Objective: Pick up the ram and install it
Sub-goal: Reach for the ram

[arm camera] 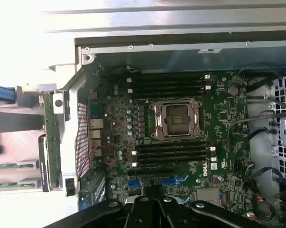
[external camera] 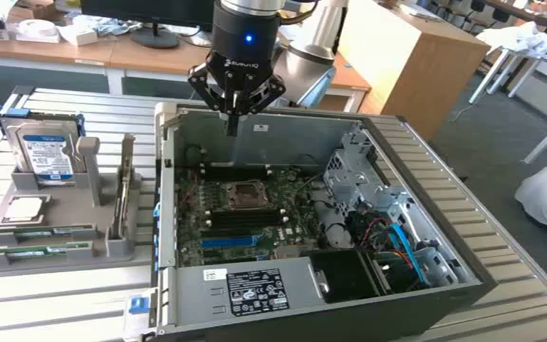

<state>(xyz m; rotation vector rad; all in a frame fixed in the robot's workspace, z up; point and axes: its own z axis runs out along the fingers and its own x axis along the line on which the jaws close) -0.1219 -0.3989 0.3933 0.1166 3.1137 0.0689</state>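
Above the slatted tabletop [external camera: 65, 306], the hand [external camera: 233, 130] is seen closed and empty, upper centre; the ram [external camera: 38, 251], lower left, is best gripped mid-length.

This is a robotics lab set up in an office-like room. A black-and-silver robot arm [external camera: 246, 43] hangs over a slatted aluminium counter [external camera: 55, 306]. The counter carries an open black-and-grey metal desktop computer case [external camera: 293, 139] with its green motherboard [external camera: 245, 214] laid bare. On the exterior view's left, a grey plastic fixture [external camera: 112, 249] holds a blue-labelled hard drive [external camera: 48, 153]. Far behind, light wooden desks [external camera: 150, 60] with a black monitor stand [external camera: 154, 35] rise from grey carpet [external camera: 501, 135].
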